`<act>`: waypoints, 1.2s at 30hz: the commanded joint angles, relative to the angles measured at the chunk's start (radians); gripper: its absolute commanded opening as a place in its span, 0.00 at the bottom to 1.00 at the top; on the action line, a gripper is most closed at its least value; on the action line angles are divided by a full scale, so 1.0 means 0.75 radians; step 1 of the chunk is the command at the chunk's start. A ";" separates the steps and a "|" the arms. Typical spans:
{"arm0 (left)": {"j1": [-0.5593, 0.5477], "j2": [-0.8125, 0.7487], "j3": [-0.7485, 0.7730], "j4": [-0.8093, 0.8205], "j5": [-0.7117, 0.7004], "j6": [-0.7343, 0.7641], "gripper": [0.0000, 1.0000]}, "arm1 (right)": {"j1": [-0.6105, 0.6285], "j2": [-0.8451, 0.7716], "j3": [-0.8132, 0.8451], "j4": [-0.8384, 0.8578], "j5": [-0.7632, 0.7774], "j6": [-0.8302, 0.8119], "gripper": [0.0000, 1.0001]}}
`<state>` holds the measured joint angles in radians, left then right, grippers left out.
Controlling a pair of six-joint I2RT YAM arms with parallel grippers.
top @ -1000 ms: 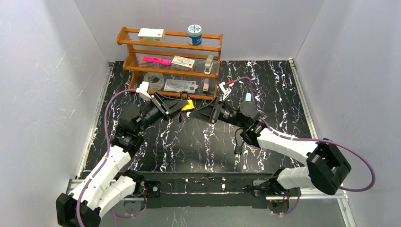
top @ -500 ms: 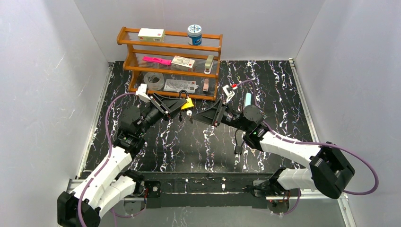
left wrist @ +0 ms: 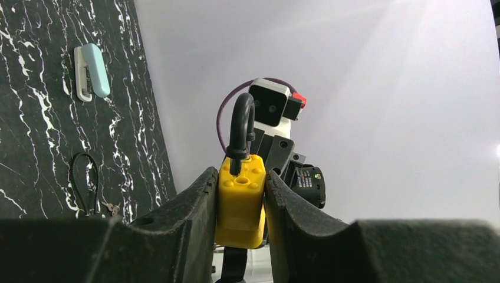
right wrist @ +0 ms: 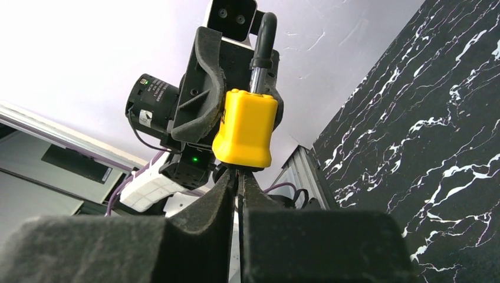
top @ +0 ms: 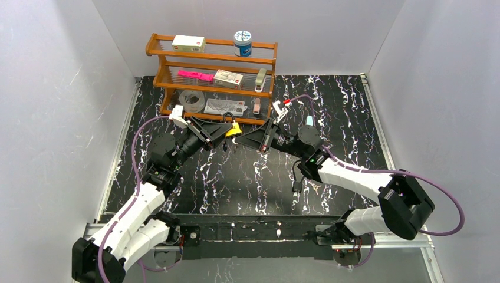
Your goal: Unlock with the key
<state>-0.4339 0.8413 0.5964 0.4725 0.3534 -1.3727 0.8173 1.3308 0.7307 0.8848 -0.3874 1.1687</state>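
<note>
A yellow padlock with a black shackle is held above the table between the two arms. My left gripper is shut on the padlock body, shackle pointing away from it. One shackle leg sits in the body; a second hole beside it looks empty. My right gripper meets the padlock's underside from the right. Its fingers are shut on a thin key, mostly hidden, right at the bottom of the lock.
A wooden shelf with boxes, a tin and tape stands just behind the grippers. A light blue stapler lies on the black marbled table, also in the left wrist view. A black cable loop lies near the right arm.
The right wrist drew slightly back and right, then came back to the padlock's underside. The left gripper kept the padlock almost still.
</note>
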 commanded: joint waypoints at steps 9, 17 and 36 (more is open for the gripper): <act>-0.002 -0.055 -0.026 0.120 -0.024 -0.049 0.00 | 0.000 0.028 0.072 0.084 0.073 0.006 0.01; -0.053 -0.094 -0.057 -0.031 -0.079 -0.039 0.00 | -0.005 0.123 0.200 0.059 0.194 -0.097 0.01; -0.058 -0.038 0.031 0.068 0.038 0.135 0.18 | -0.035 0.048 0.040 0.358 0.011 -0.104 0.01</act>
<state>-0.4450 0.8028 0.5640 0.4751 0.2295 -1.3151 0.8078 1.4239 0.7601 0.9756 -0.3717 1.1877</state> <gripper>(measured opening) 0.294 0.030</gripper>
